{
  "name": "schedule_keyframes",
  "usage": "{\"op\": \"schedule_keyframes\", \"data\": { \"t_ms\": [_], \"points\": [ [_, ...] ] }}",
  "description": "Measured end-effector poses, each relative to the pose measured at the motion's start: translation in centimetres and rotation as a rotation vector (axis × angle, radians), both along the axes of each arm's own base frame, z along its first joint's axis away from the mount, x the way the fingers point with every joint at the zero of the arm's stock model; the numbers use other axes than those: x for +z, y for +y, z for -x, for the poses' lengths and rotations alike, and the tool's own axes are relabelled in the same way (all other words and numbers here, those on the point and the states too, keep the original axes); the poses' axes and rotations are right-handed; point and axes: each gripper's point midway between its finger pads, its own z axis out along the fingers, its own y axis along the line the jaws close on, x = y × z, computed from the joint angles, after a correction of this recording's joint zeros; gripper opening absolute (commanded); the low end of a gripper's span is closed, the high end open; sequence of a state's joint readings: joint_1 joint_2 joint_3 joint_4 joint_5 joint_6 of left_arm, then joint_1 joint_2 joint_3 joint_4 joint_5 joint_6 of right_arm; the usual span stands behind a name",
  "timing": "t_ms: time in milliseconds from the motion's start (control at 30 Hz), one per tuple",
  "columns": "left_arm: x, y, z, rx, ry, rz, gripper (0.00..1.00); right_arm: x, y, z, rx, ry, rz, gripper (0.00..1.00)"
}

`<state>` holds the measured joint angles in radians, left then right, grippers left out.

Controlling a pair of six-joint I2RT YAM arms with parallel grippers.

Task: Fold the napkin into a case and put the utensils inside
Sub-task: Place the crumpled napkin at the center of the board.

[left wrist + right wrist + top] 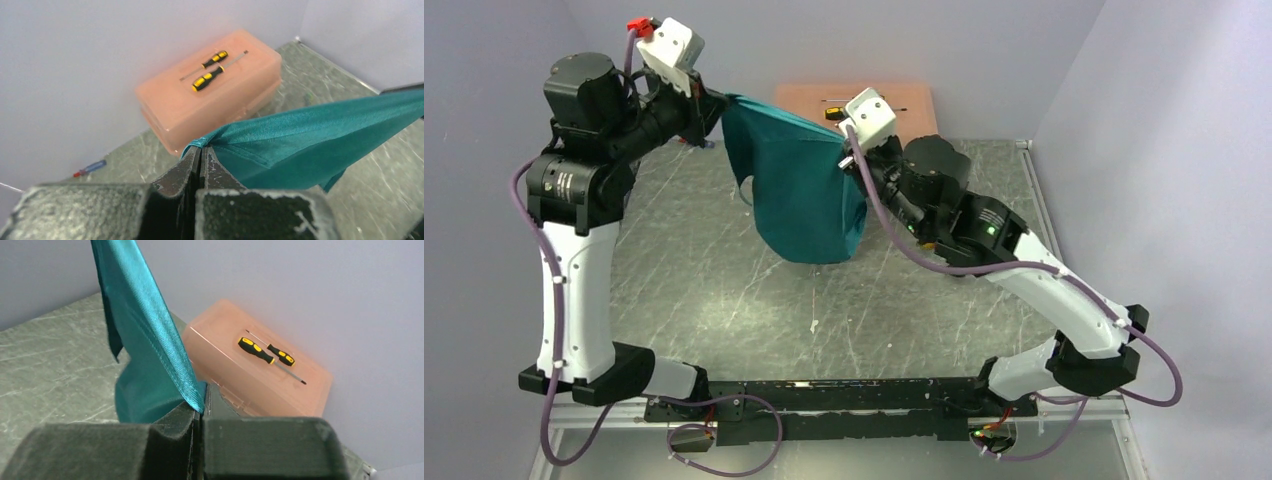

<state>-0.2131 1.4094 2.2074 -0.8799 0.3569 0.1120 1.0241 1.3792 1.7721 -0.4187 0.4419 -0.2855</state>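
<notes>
The teal napkin (799,190) hangs in the air between my two grippers, sagging down toward the table. My left gripper (714,105) is shut on its left top corner; in the left wrist view the corner (200,144) is pinched between the closed jaws and the cloth (310,140) stretches off to the right. My right gripper (852,160) is shut on the right corner; in the right wrist view the cloth (145,340) rises up and left from the closed jaws. The spoon and fork are out of view. The napkin is not shaped as a case.
A peach plastic box (864,98) stands against the back wall with two yellow-and-black screwdrivers (210,74) on its lid, also in the right wrist view (265,354). A small red-and-blue screwdriver (90,168) lies on the table by the wall. The grey table (724,290) lies below.
</notes>
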Motion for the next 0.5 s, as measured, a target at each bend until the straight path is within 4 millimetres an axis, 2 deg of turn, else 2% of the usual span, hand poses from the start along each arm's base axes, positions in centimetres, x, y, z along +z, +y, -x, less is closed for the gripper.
{"op": "schedule_keyframes", "data": {
  "t_ms": [167,267,367,500],
  "points": [
    [-1.2,-0.7,3.9,-0.089,0.068,0.005,0.03,2.5,-0.1,4.5,0.027,-0.012,0.027,0.0],
    [-1.9,-0.6,7.1,-0.137,0.094,-0.002,0.03,2.4,0.5,8.4,0.057,-0.017,0.089,0.0],
    [-2.0,-0.3,11.1,-0.181,0.082,-0.014,0.03,2.2,0.8,12.0,0.074,-0.032,0.148,0.0],
    [-1.8,0.4,15.3,-0.2,0.04,-0.03,0.03,2.4,0.7,14.2,0.047,-0.044,0.177,0.0]
  ]
}}
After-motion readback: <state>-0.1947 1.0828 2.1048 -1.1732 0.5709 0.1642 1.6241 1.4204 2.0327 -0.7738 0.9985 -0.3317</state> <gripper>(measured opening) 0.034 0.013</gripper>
